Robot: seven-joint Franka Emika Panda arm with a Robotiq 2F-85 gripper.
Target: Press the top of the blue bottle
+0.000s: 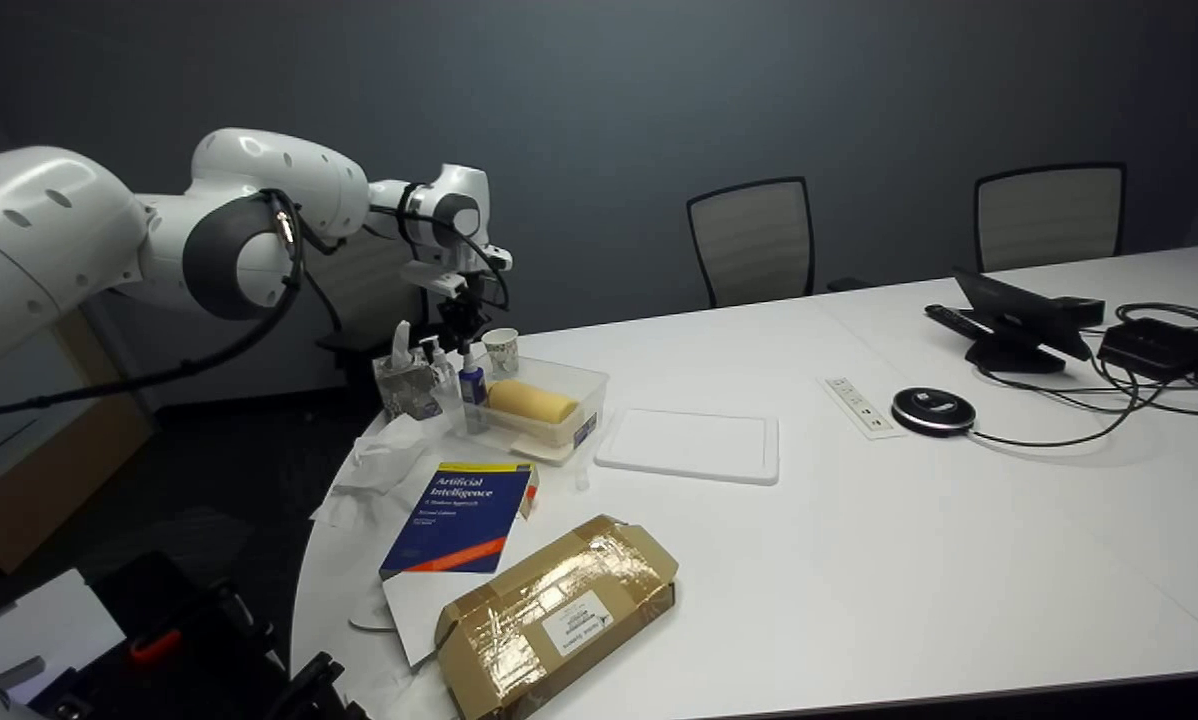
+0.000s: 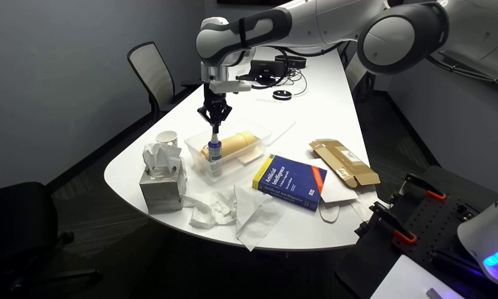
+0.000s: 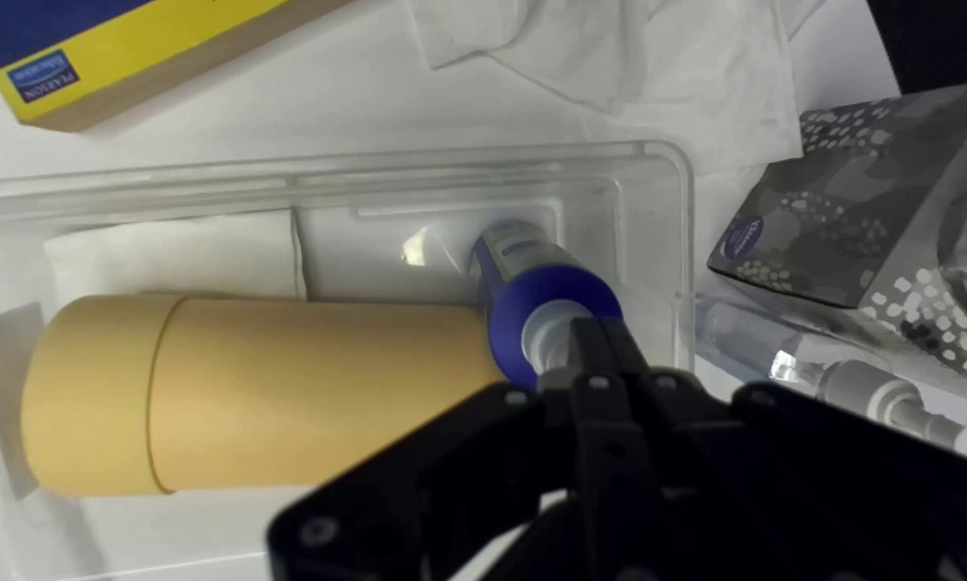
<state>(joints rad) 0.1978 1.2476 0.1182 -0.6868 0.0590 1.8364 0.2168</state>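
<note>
The blue bottle stands upright in a clear plastic container, in both exterior views (image 1: 472, 387) (image 2: 215, 150). It has a blue shoulder and a whitish top; from above it shows in the wrist view (image 3: 548, 286). The container (image 3: 451, 157) also holds a tan cylindrical bottle (image 3: 290, 395) lying beside it. My gripper (image 3: 603, 329) has its fingers together with nothing between them. In an exterior view its fingertips (image 2: 215, 128) point down right over the blue bottle's top. In the wrist view they cover part of the whitish top. I cannot tell whether they touch it.
A clear pump bottle (image 3: 879, 395) and a grey tissue box (image 3: 847, 194) stand just outside the container. A paper cup (image 2: 167, 137) is close behind. Crumpled tissues (image 2: 215, 207), a thick blue book (image 2: 290, 180) and an opened cardboard box (image 2: 344, 162) lie on the table.
</note>
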